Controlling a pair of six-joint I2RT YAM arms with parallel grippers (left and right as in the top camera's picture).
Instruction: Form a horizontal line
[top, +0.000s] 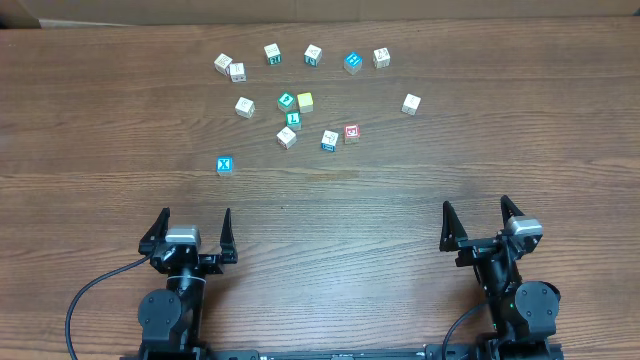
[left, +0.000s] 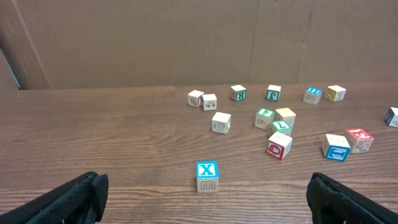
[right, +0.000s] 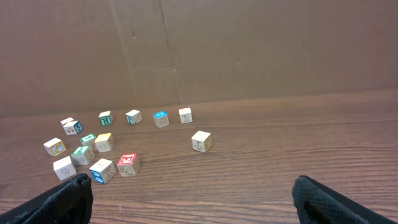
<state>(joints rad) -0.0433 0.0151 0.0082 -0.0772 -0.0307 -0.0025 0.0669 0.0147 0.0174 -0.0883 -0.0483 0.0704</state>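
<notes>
Several small letter blocks lie scattered across the far half of the wooden table (top: 400, 200). A blue X block (top: 225, 165) sits nearest, alone at the left; it also shows in the left wrist view (left: 207, 176). A loose cluster holds a green block (top: 287, 101), a yellow block (top: 305, 101) and a red block (top: 351, 132). A white block (top: 411, 103) sits apart at the right, also in the right wrist view (right: 201, 141). My left gripper (top: 194, 232) and right gripper (top: 478, 224) are both open and empty near the front edge.
A brown cardboard wall (left: 186, 43) stands along the table's far edge behind the blocks. A black cable (top: 90, 295) loops at the left arm's base.
</notes>
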